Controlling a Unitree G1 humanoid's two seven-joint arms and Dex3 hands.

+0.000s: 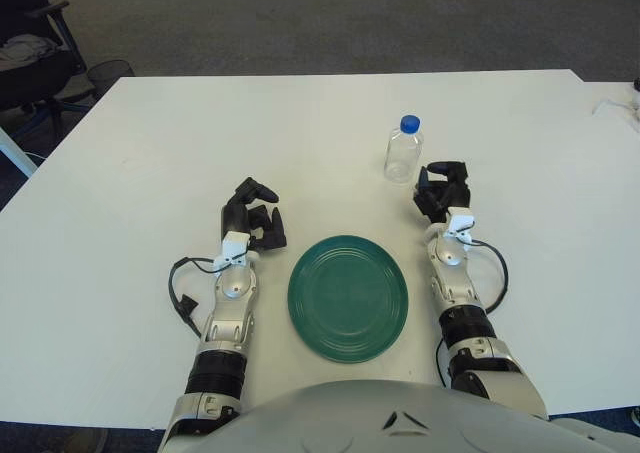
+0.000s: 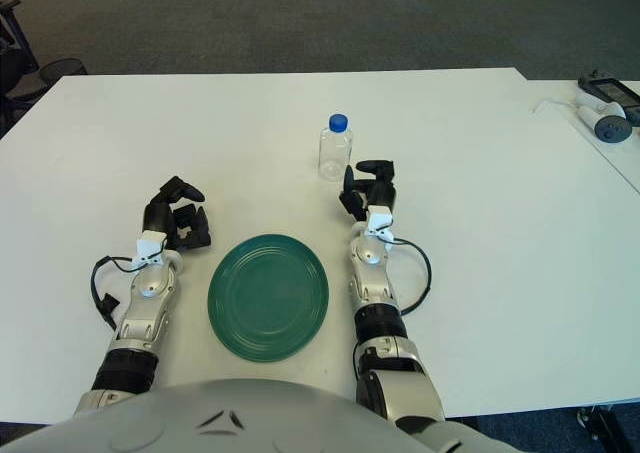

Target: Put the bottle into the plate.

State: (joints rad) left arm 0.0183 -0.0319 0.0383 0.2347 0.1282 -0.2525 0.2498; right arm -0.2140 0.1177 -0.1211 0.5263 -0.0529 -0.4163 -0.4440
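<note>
A clear bottle (image 1: 403,153) with a blue cap stands upright on the white table (image 1: 150,173), beyond and right of the green plate (image 1: 347,296). The plate lies bare near the table's front edge, between my two forearms. My right hand (image 1: 441,186) hovers just right of the bottle and a little nearer to me, with a small gap between them; its fingers are loosely bent and hold nothing. My left hand (image 1: 255,219) shows left of the plate's far rim, its fingers relaxed and holding nothing.
A dark office chair (image 1: 25,63) and a wire bin (image 1: 106,73) stand off the table's far left corner. Small devices with a white cable (image 2: 603,105) lie at the far right. White tabletop stretches beyond the bottle.
</note>
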